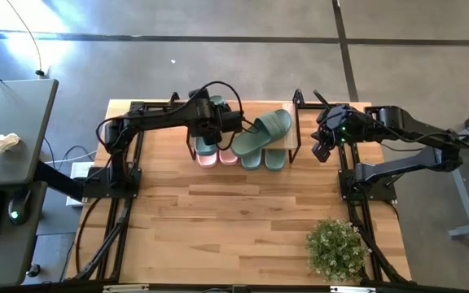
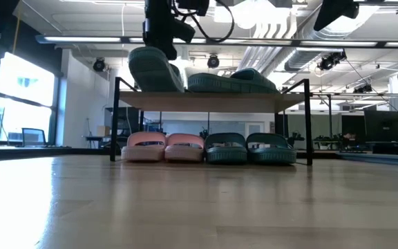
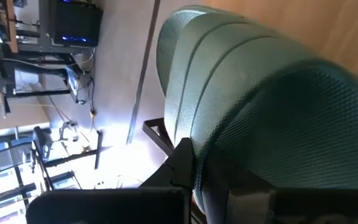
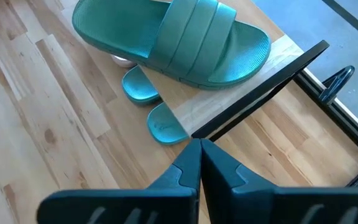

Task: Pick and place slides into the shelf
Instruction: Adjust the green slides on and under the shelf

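Left hand (image 1: 218,122) is clamped on a green slide (image 2: 155,69), tipped up over the left end of the shelf (image 2: 213,101) top, its partner (image 1: 263,133) lying aslant just to the right, while the shut right hand (image 1: 324,146) waits off the shelf's right end.

No readable text, label, brand, number or sign is to be found in any of the views. The slides (image 4: 173,43), the shelf (image 2: 213,100) and the bench (image 1: 243,220) carry no legible marking, and whatever stands on the screens and equipment in the room behind cannot be made out.
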Controlling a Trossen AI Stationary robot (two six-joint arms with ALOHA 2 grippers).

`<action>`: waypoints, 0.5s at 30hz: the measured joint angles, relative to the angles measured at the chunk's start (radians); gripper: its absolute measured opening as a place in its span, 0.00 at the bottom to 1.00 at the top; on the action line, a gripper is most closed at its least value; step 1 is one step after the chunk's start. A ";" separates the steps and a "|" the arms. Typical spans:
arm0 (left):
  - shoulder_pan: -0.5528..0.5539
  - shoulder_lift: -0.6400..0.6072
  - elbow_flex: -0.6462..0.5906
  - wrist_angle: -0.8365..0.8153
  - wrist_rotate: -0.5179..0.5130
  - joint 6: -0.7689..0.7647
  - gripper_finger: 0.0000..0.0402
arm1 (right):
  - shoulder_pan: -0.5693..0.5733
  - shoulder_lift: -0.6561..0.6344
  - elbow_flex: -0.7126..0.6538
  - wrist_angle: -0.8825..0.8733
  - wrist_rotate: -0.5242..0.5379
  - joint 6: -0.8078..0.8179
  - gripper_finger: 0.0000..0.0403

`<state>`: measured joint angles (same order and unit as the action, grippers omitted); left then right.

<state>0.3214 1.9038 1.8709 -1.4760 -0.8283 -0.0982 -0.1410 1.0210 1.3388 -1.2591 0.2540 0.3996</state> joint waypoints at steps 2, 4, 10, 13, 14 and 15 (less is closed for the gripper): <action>0.007 0.001 -0.001 -0.008 -0.001 -0.007 0.00 | 0.000 0.000 0.000 0.000 -0.004 0.000 0.00; 0.013 0.000 -0.001 -0.009 -0.004 -0.008 0.00 | 0.000 0.000 0.000 0.000 -0.011 0.000 0.00; 0.035 0.001 -0.001 -0.016 0.002 -0.007 0.00 | 0.000 0.000 0.000 0.000 -0.019 0.000 0.00; 0.045 0.014 -0.001 -0.011 0.004 -0.003 0.00 | 0.000 0.000 0.000 0.000 -0.021 0.000 0.00; 0.045 0.016 -0.001 -0.013 0.010 0.002 0.00 | 0.000 0.000 0.000 0.000 -0.022 0.000 0.00; 0.045 0.023 -0.001 -0.010 0.009 0.011 0.00 | 0.000 0.000 0.000 0.000 -0.022 0.000 0.00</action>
<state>0.3664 1.9272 1.8701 -1.4856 -0.8194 -0.0870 -0.1413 1.0210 1.3388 -1.2591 0.2321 0.3996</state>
